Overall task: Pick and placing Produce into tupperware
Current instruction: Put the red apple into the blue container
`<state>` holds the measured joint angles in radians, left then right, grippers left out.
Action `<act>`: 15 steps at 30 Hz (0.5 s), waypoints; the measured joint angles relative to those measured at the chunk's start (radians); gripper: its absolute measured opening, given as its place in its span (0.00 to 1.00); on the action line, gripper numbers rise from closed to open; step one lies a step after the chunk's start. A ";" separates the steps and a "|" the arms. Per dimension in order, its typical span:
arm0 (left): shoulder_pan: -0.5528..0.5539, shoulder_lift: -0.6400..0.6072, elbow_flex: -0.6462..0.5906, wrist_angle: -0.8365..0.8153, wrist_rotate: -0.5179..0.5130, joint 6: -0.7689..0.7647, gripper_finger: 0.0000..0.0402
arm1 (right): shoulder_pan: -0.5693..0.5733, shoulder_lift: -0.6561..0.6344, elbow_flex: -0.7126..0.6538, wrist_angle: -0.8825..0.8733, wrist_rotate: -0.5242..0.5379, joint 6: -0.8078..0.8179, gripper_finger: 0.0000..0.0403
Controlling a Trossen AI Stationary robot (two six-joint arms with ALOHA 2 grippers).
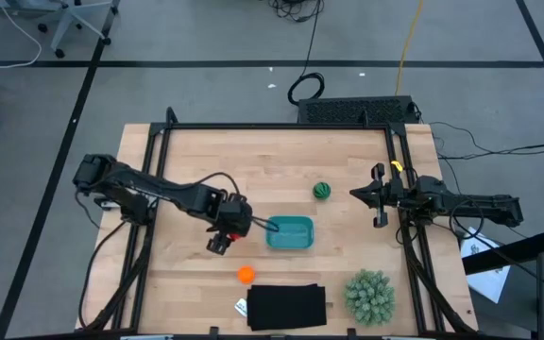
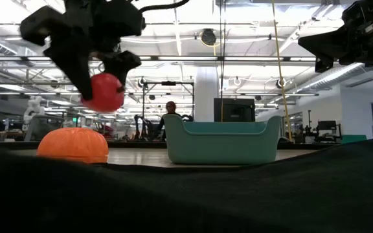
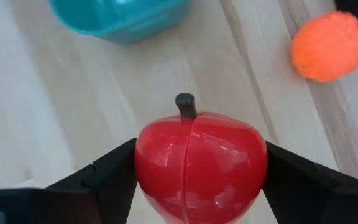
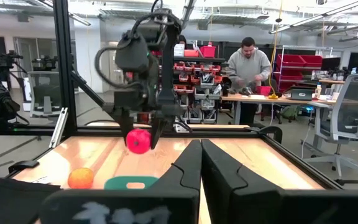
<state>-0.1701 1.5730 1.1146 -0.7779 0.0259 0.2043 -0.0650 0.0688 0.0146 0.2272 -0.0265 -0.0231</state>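
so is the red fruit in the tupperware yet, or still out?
Out. The red fruit hangs above the table in the left tool, beside the tupperware, not inside it.

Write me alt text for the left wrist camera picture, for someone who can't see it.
The left gripper clamps a shiny red plastic toy apple with a dark stem between its two black fingers, above a pale wooden table. Beyond it show part of the teal-blue plastic container and a bumpy orange round toy fruit lying on the wood.
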 joint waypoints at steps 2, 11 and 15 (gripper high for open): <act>0.014 0.000 0.033 -0.038 -0.002 0.010 0.73 | 0.000 0.000 0.000 0.000 0.000 0.000 0.00; 0.086 0.000 0.201 -0.171 0.025 0.027 0.73 | 0.000 0.000 0.000 0.000 0.000 0.000 0.00; 0.110 -0.001 0.270 -0.258 0.031 0.025 0.73 | 0.000 0.000 0.000 0.000 0.000 0.006 0.00</act>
<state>-0.0600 1.5723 1.3846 -1.0358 0.0572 0.2295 -0.0650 0.0685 0.0143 0.2272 -0.0265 -0.0175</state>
